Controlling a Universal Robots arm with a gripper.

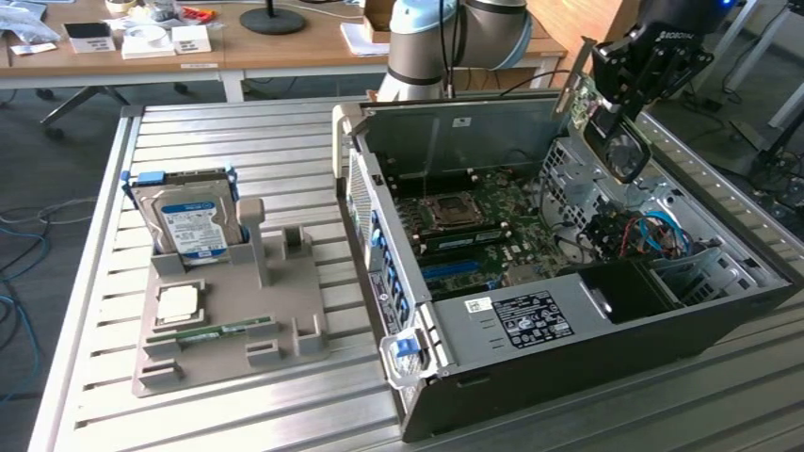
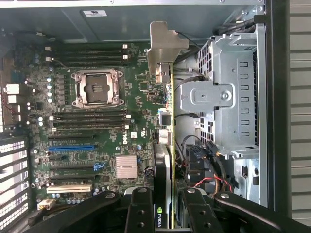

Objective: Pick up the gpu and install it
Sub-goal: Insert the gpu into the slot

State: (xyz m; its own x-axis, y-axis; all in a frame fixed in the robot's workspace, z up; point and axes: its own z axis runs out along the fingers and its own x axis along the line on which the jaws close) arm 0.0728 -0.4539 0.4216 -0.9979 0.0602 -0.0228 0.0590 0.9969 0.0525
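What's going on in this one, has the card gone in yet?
Not yet. The arm's gripper is shut on the gpu and holds it in the air above the open computer case, near the drive cage and not seated in any slot of the motherboard. On the exterior view's left, the hard drive and the memory stick sit in the grey holder.

The computer case lies open upward, leaving the motherboard reachable from above. Close on one side of the gpu clamped in the tool stand the metal drive cage and a tangle of cables; the side toward the blue slot is unobstructed.
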